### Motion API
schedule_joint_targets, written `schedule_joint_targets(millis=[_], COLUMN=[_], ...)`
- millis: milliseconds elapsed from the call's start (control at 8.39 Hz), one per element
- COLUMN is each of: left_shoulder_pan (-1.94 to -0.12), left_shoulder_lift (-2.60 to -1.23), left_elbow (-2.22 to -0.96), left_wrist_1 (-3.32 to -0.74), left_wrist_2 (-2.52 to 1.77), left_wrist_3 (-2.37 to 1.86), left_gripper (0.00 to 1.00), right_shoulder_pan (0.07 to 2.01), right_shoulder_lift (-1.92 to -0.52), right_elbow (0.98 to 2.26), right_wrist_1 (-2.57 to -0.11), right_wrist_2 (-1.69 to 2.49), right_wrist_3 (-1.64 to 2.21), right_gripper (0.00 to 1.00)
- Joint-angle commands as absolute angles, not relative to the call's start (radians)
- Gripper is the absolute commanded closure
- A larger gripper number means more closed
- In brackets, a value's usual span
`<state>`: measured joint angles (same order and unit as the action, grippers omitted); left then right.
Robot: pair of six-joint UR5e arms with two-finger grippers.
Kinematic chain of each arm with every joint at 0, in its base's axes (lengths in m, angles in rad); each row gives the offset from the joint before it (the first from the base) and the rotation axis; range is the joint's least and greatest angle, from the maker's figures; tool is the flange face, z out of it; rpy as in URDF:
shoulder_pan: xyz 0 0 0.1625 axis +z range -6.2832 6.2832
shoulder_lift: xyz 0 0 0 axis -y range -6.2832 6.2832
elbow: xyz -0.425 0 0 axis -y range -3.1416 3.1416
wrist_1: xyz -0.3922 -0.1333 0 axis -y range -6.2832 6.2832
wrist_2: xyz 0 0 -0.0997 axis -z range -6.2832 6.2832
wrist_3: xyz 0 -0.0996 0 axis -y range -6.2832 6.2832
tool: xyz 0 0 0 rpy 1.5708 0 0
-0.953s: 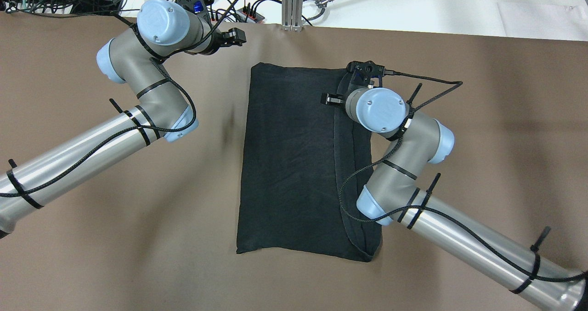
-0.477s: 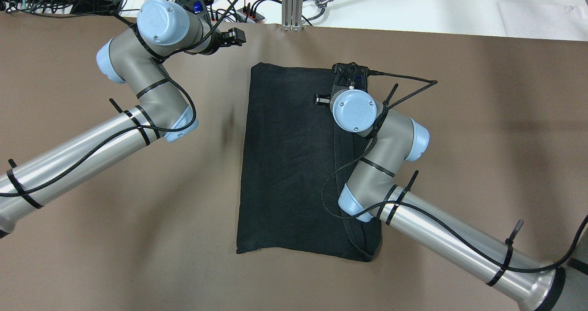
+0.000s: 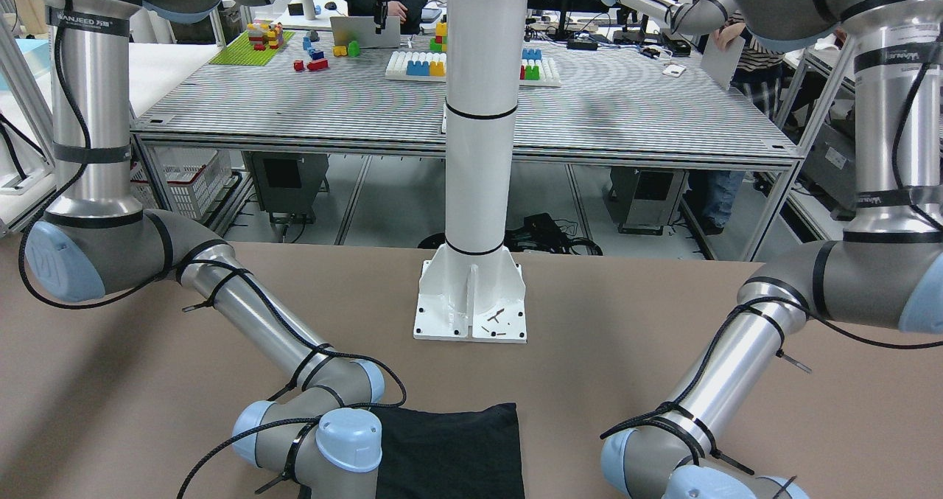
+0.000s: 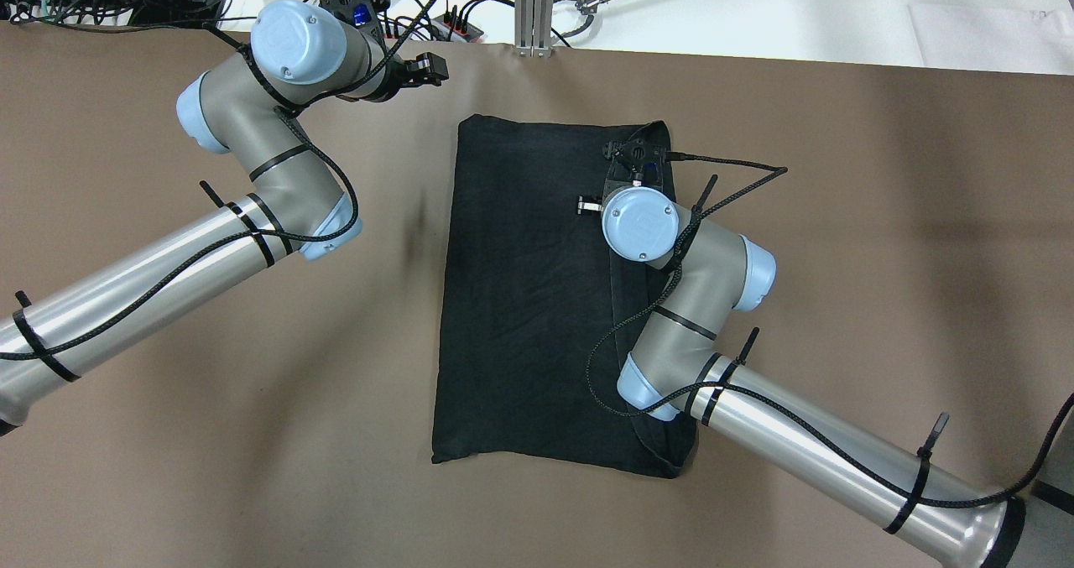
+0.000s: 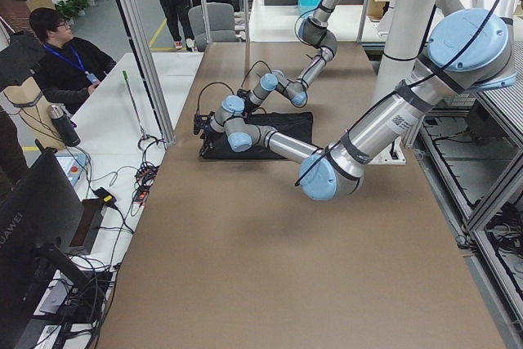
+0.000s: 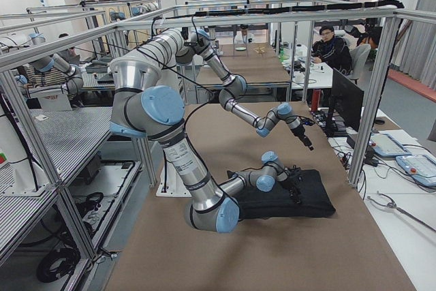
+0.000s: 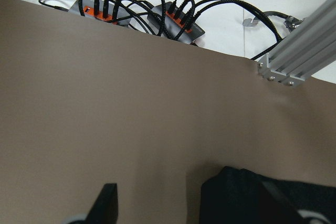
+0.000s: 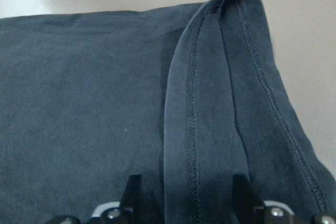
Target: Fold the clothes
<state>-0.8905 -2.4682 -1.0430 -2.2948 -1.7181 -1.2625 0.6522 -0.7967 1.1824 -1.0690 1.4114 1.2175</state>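
overhead: the black garment [image 4: 529,299] lies folded flat on the table [image 4: 252,434]; the left gripper [image 4: 426,68] hovers off its far left corner, spread and empty. right wrist view: the right gripper [image 8: 186,205] straddles the stitched hem [image 8: 194,129] near the garment's far right corner, released.

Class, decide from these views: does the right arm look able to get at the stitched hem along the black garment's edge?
Probably yes. The right gripper hangs directly over the stitched hem of the black garment, its jaws open astride the hem and nothing between.
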Motion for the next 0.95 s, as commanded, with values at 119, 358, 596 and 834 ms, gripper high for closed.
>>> schedule_joint_targets(millis=[119,358,596,834], left_shoulder_pan=[-0.888,-0.885,-0.884,-0.884], left_shoulder_lift=[-2.468,-2.468,-2.468,-2.468], left_elbow=[-1.043,-1.043,-1.043,-1.043], left_wrist_1=[-2.295,-2.295,-2.296,-2.296], left_wrist_2=[-1.717,-1.715,-1.715,-1.715], left_wrist_3=[-1.262,-1.264,-1.266,-1.266], left_gripper=[0.06,0.06,0.06,0.06], right_shoulder_pan=[0.661,0.664,0.664,0.664], right_shoulder_lift=[-0.805,-0.822,-0.851,-0.853], right_elbow=[1.190,1.215,1.250,1.264], right_wrist_1=[-1.068,-1.068,-1.068,-1.069], right_wrist_2=[1.416,1.417,1.419,1.420], right_wrist_3=[1.167,1.115,1.111,1.111], right_gripper=[0.77,0.78,0.86,0.91])
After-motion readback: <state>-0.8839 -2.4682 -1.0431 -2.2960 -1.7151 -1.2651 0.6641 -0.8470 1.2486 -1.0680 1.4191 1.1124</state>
